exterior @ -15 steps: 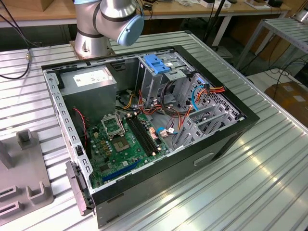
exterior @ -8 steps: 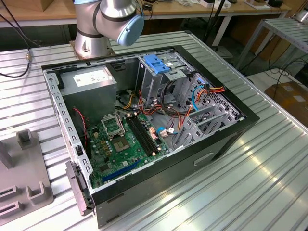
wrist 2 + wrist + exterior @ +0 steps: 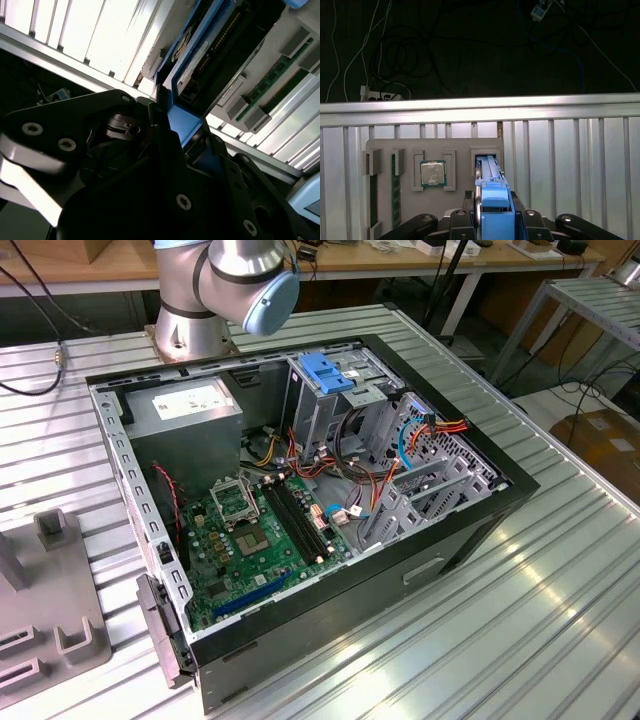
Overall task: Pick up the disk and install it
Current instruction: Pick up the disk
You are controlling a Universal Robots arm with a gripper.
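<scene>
lying at the exterior view's left on the slatted metal table [image 3: 520, 640] is a grey holder tray [image 3: 50, 640]; just beside the tray, toward the exterior view's right, sits an open computer case [image 3: 450, 540] with a motherboard [image 3: 250, 530], a grey power supply [image 3: 185, 410] and a drive cage [image 3: 325, 375] with a blue handle, and the arm [image 3: 230, 280] rises at the far side of the case from the tray. in the second wrist view the gripper [image 3: 184, 134] is clamped on the disk [image 3: 210, 55], its black fingers [image 3: 162, 135] pressed against the blue side rail, with the tray's grey blocks close behind. in the first wrist view the gripper [image 3: 495, 212] grasps the blue end of the disk [image 3: 489, 172], which stands on edge at a tray [image 3: 460, 165] slot just beside the processor [image 3: 433, 173]; memory sticks [image 3: 396, 190] sit in the tray beyond the processor. whether the disk is seated in that slot or raised out of it cannot be told.
</scene>
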